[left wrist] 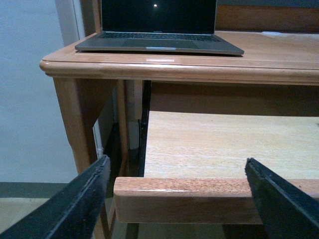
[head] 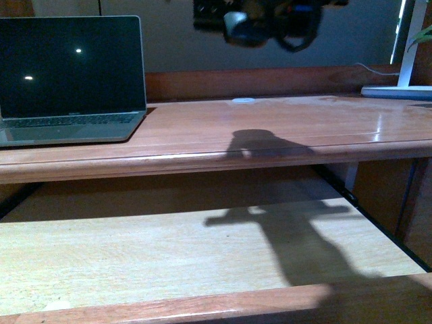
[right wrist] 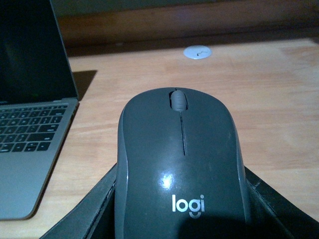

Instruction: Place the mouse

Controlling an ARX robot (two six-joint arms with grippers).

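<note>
The mouse [right wrist: 179, 159] is dark grey with a scroll wheel and a "logi" mark. My right gripper [right wrist: 179, 224] is shut on it, one black finger [right wrist: 84, 214] against each side. It holds the mouse above the wooden desk top [right wrist: 274, 109], to the right of the laptop [right wrist: 30, 124]. In the front view the right gripper [head: 270, 23] hangs high at the top middle, and its shadow [head: 263, 143] falls on the desk top. My left gripper [left wrist: 177, 199] is open and empty, low in front of the pull-out tray's front rail [left wrist: 199, 199].
The open laptop [head: 67, 74] stands at the desk's back left, its screen dark. A small white disc [head: 244, 100] lies near the back edge. A white lamp base [head: 398, 91] stands at the back right. The light wood tray [head: 169, 250] is pulled out below the desk top.
</note>
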